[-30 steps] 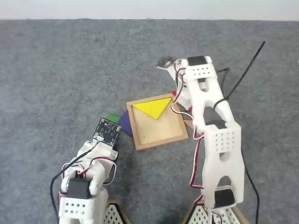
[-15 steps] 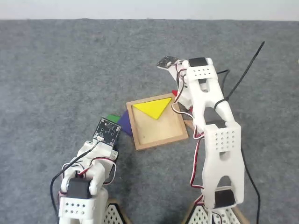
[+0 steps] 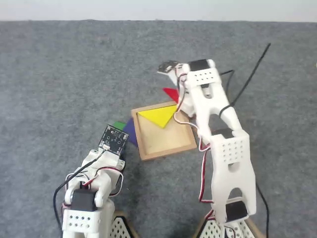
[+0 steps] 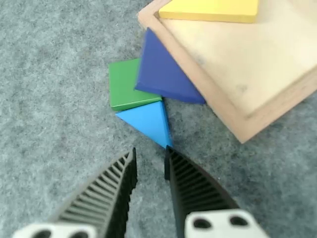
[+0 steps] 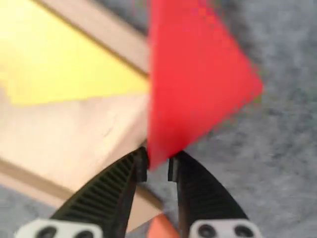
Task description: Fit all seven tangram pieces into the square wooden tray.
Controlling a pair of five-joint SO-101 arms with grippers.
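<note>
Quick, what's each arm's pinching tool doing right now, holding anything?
Left tool: slightly open, holding nothing.
Right tool: closed on the red triangle.

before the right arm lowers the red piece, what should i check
1. Grip: right gripper pinches the red triangle by one corner; ok.
2. Free floor in the wooden tray beside the yellow triangle; ok.
3. Red triangle fully over the tray: it hangs across the far rim, partly over carpet; not ok.
4. Left gripper clear of the tray: it is outside, at the light blue triangle; ok.
5. Red triangle turned to fit the gap: cannot tell.
</note>
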